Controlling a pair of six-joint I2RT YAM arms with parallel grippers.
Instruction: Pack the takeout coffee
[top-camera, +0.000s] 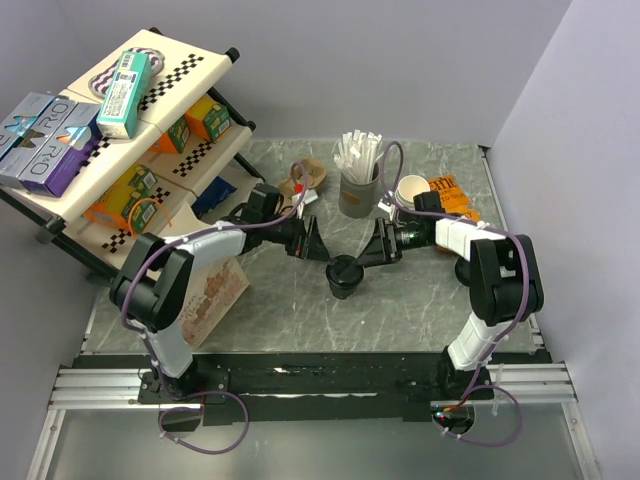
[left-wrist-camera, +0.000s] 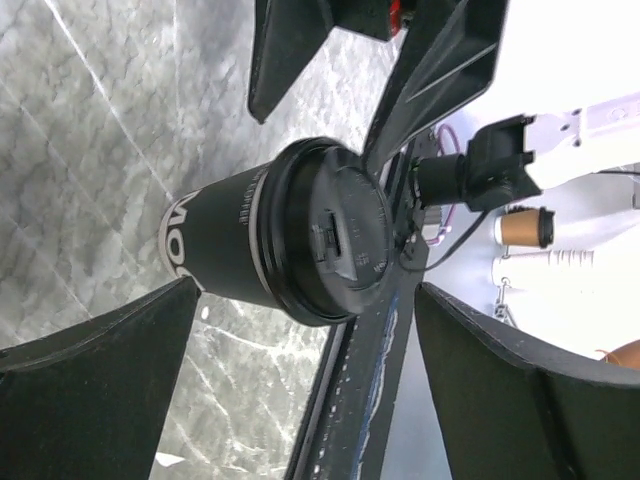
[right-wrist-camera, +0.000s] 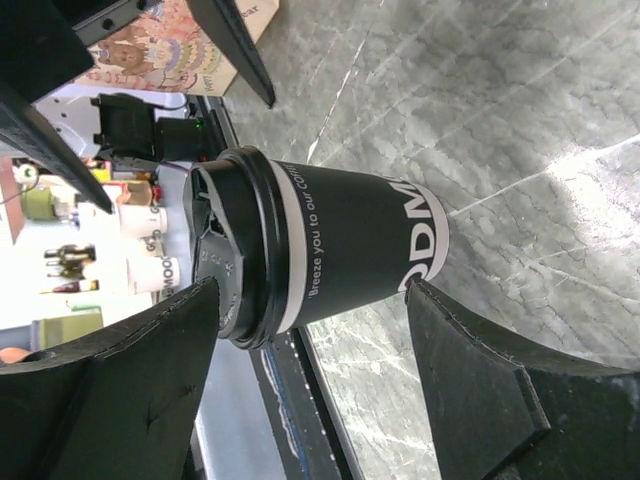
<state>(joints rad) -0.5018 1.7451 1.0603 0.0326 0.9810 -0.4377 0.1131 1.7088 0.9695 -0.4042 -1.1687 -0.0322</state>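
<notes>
The takeout coffee (top-camera: 343, 277), a dark cup with white lettering and a black lid, stands upright on the marble table (top-camera: 280, 320) between the two arms. My left gripper (top-camera: 310, 243) is open and empty, just to the cup's far left. My right gripper (top-camera: 378, 245) is open and empty, just to its far right. In the left wrist view the cup (left-wrist-camera: 270, 245) sits just ahead of my open left gripper (left-wrist-camera: 310, 390). In the right wrist view the cup (right-wrist-camera: 340, 250) sits just ahead of my open right gripper (right-wrist-camera: 310, 390), close to the fingertips (right-wrist-camera: 440, 320).
A printed brown paper bag (top-camera: 215, 295) lies at the left beside the left arm. A grey holder with white straws (top-camera: 358, 180), white paper cups (top-camera: 412, 190) and an orange packet (top-camera: 455, 197) stand at the back. A tilted shelf with boxes (top-camera: 130, 130) fills the far left.
</notes>
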